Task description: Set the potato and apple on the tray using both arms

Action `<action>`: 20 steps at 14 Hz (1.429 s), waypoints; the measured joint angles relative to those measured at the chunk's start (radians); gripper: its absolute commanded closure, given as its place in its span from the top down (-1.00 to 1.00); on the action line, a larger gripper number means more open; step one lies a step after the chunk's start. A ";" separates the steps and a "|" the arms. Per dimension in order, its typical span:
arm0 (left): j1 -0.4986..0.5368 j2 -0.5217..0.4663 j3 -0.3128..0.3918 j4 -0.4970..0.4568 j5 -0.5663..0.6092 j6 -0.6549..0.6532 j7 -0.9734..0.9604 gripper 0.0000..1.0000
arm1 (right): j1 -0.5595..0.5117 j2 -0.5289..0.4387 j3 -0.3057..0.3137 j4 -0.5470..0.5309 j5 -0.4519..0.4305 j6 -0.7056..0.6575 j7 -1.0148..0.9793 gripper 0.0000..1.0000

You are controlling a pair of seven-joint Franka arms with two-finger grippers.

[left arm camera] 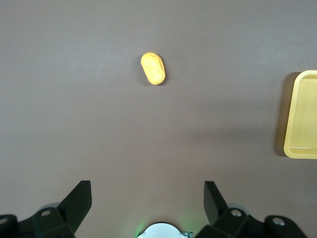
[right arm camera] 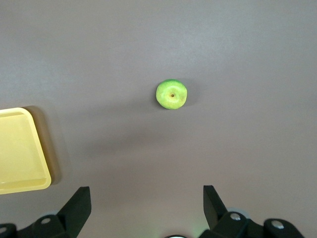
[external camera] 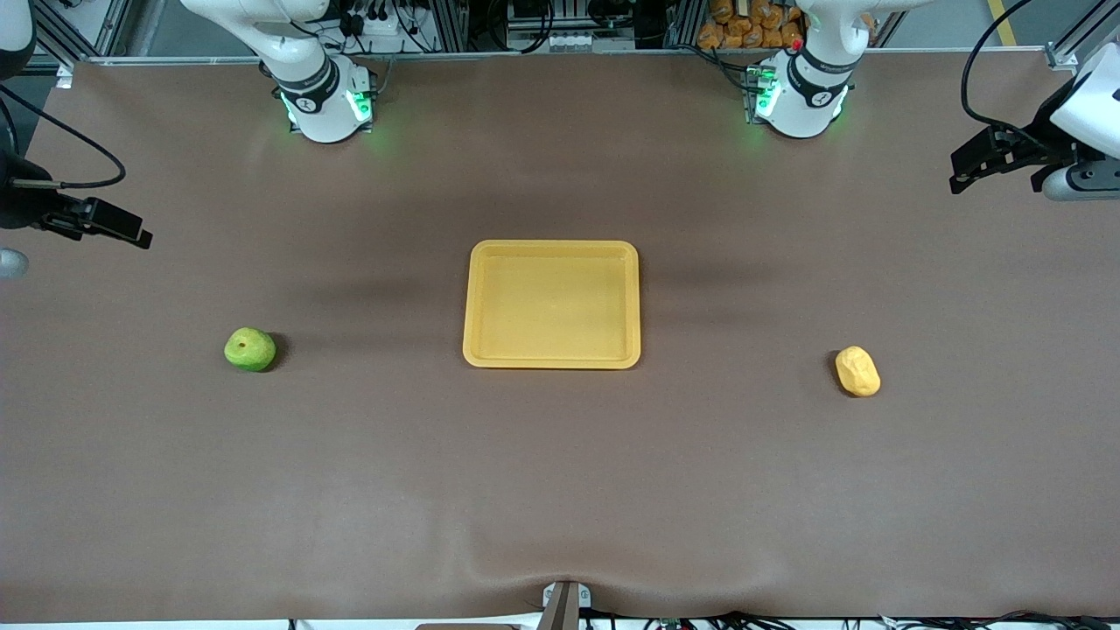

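- Here, the tray lies at the middle of the table, with nothing in it; neither item has been placed yet.
- The apple rests on the table toward the right arm's end, well apart from the tray and slightly nearer the front edge than the tray's centre; its stem dimple faces up.
- The potato lies toward the left arm's end, likewise well apart from the tray, its long axis slanted relative to the table edges.
- The left gripper hangs high over the table's end near the left arm's base, fingers spread wide and holding nothing; the potato shows ahead of it in the left wrist view.
- The right gripper hangs high over the table's end on the right arm's side, fingers equally spread and holding nothing, with the apple in view.
- Risks, as a judgement: the round apple could roll if one finger touches first; the lumpy potato may twist or slip if pinched along its length; both arms meeting at the tray together could collide; a release from height could bounce an item over the low rim.
- Surface: a smooth brown mat covers the table, with a slight wrinkle at the front edge. Aluminium framing, cables and a stock of orange items stand along the edge where the arms are based.
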State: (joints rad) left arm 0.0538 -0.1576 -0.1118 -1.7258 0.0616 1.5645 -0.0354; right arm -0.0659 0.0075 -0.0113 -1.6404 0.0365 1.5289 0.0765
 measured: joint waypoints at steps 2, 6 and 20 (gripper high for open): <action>0.000 0.006 0.000 0.002 0.000 0.000 0.000 1.00 | 0.000 0.043 0.000 0.002 0.000 0.004 0.000 1.00; 0.012 0.009 0.001 0.004 0.000 0.000 0.000 1.00 | 0.000 0.217 0.000 0.070 -0.002 0.030 0.000 1.00; 0.025 0.015 0.002 0.007 -0.001 -0.008 0.000 1.00 | -0.010 0.528 -0.014 -0.025 -0.045 0.341 -0.026 1.00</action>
State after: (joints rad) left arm 0.0791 -0.1429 -0.1096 -1.7188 0.0610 1.5561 -0.0352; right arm -0.0758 0.5352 -0.0255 -1.6651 -0.0089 1.8698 0.0506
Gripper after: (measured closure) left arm 0.000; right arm 0.000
